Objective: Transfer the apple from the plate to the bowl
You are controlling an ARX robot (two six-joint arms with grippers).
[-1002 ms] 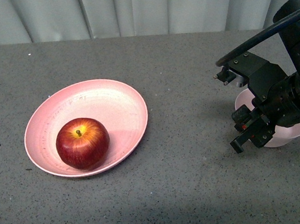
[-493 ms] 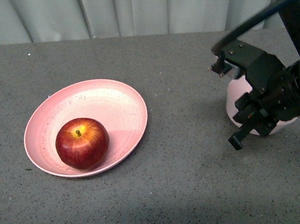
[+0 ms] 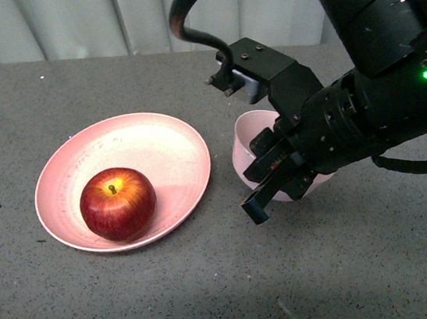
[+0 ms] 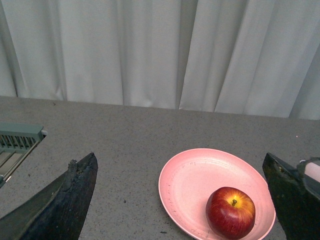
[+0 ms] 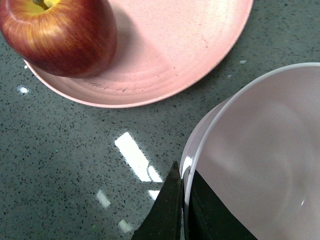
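Edges: The wide, shallow, salmon-pink round plate point(image 3: 114, 125) and the small, deep, pale pink round bowl point(image 3: 245, 149) are near each other, rim by rim. A thin strip of surface shows between them.
Room: The flat grey speckled surface point(image 3: 100, 316) spreads wide in front of the plate and to its left. Pale folded curtains point(image 3: 69, 21) hang along the far edge.
Apple: The round dark-red apple point(image 3: 118, 204), with a yellow patch round its short brown stem, lies on the plate. It is on the near side, close to the rim, and well apart from both arms.
Feel: The apple is smooth and shiny. The plate has faint rings and tiny specks. The bowl is glossy inside.
Right side: The right arm's fingers point(image 5: 165, 215) are black and pinch the bowl's rim, one inside and one outside.
Left side: The left arm's fingers point(image 4: 75, 195) are dark, pointed and spread wide apart, holding nothing.
Cannot tell: whether the bowl's bottom rests on the surface.
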